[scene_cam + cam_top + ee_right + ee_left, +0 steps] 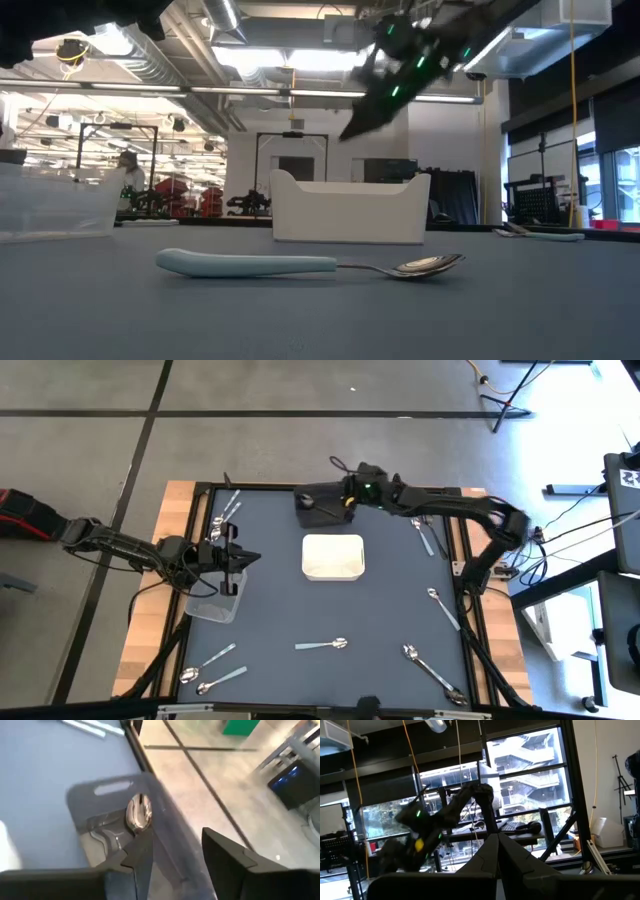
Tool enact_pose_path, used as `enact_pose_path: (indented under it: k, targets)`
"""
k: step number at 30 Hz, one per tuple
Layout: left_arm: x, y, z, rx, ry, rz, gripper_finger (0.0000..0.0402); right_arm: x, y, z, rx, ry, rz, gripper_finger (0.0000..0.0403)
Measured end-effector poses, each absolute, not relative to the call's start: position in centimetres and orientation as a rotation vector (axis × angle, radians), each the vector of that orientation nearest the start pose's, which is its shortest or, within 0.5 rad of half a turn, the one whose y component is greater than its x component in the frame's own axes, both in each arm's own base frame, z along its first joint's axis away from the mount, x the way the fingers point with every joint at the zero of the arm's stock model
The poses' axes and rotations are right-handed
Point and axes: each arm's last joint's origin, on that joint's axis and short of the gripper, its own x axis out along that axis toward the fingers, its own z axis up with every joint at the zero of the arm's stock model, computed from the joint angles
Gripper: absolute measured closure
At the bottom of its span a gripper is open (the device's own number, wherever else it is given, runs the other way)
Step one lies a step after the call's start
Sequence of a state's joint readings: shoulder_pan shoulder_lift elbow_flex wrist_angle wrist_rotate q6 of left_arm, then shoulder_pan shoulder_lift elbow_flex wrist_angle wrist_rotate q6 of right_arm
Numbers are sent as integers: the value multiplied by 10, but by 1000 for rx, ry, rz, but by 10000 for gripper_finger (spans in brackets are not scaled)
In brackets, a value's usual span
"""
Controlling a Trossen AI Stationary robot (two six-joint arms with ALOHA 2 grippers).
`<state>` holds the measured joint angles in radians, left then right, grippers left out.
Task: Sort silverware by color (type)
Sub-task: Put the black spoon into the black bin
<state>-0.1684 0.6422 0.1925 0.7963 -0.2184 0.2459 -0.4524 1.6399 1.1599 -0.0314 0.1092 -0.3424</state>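
My right gripper [175,837] is open and hovers over the black tray [322,507] near the table's far edge. A shiny spoon [139,812] lies inside that tray, just beyond one fingertip. My left gripper [243,557] is shut on nothing and points level toward the table's right, above the clear tray [213,603]. More spoons lie flat on the mat: a pair at the far left [230,508], two at the near left [208,663], one with a pale handle near the middle [322,645], and several on the right [443,608]. The white tray [333,556] stands in the centre.
The dark mat [380,610] is framed by a black rail with wooden strips [170,540] outside it. In the low view the pale-handled spoon [300,265] lies in front of the white tray [350,210], with the clear tray [55,205] at the left. Cables and stands are beyond the table.
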Motion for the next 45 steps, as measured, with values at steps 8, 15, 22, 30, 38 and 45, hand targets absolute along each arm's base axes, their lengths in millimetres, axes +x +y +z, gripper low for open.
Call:
enact_pose_path:
  k: [8,15,22,30,38,45]
  targets:
    - [144,-18,244,172,-357,93,399,261,-93,330,-211,661,-333,240]
    - [143,-18,245,169,-369,100,399,200,-61,344,-53,826,-421,240]
    - [143,-18,247,168,-383,103,399,173,-67,323,22,993,-697,240]
    - [143,-14,247,173,-382,132,399,167,-110,276,139,1204,-900,240]
    - [143,-12,247,174,-381,145,399,158,-155,233,291,1429,-1003,240]
    - [143,-12,247,173,-383,145,399,155,-176,208,385,1540,-1004,240]
